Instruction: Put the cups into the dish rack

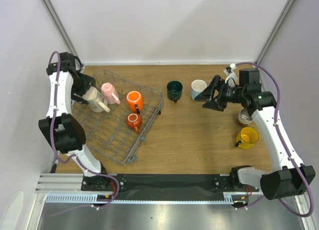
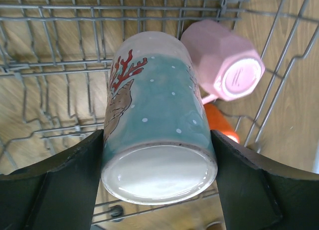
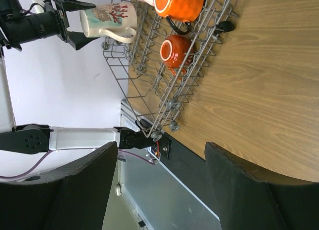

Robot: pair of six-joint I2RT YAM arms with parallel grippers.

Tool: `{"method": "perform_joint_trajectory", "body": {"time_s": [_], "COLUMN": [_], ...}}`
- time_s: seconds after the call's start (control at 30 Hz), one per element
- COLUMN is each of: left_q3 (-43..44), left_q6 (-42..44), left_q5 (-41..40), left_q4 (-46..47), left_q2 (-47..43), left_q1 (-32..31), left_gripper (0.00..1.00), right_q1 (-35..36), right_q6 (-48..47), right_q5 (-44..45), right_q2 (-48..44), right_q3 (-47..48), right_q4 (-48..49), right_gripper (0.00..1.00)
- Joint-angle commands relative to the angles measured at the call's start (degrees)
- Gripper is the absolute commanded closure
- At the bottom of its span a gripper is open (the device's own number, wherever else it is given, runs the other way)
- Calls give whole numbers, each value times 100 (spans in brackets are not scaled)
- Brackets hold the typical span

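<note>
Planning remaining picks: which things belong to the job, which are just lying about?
Job: grey wire dish rack; coral-patterned cream ceramic mug; pink mug; large orange mug; small orange mug; dark green mug; pale blue mug; yellow mug.
Other: wooden table; black base strip.

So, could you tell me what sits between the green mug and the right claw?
The pale mug stands between the green mug and the right claw, in the top view.

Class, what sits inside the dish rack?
A pink mug, a large orange mug, a small orange mug, plus a painted mug held by the left gripper. Whether the painted mug touches the dish rack is hidden.
</note>
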Motion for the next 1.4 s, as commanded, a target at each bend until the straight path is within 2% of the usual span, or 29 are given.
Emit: {"method": "perform_joint_trajectory", "body": {"time_s": [0.0,0.4,0.6,0.8,1.1,1.27,1.37], "left_q3": [248,626,1627,1971,1735,295,-173], "left_q6": [-719,-729,-482,-464,-394,-710,-877], "left_q5": [-83,-330,-629,-478,-690,-585,-471], "left_q4": [346,591,363,319,538,1574,2006], "left_q2": [3,601,1110,1524,1472,771,645], "left_q1": [32,41,181,296,296,252,270], "left_gripper": [100,100,100,100,100,99,100], "right_q1": [-93,-295,-313,-313,-322,-322,-330], "right_q6": [30,-31,-58,-58,-75,-110,-154], "right_q5": [48,57,110,162,162,119,83], "right_q2": [-35,-79,-105,-158,-149,-88,-61], "right_q3": [7,-46,-89,-90,-151,-125,-98], "right_q4": [119,-22,-92,-154,-154,-145,-180], "right_gripper": [23,23,23,23,23,23,23]}}
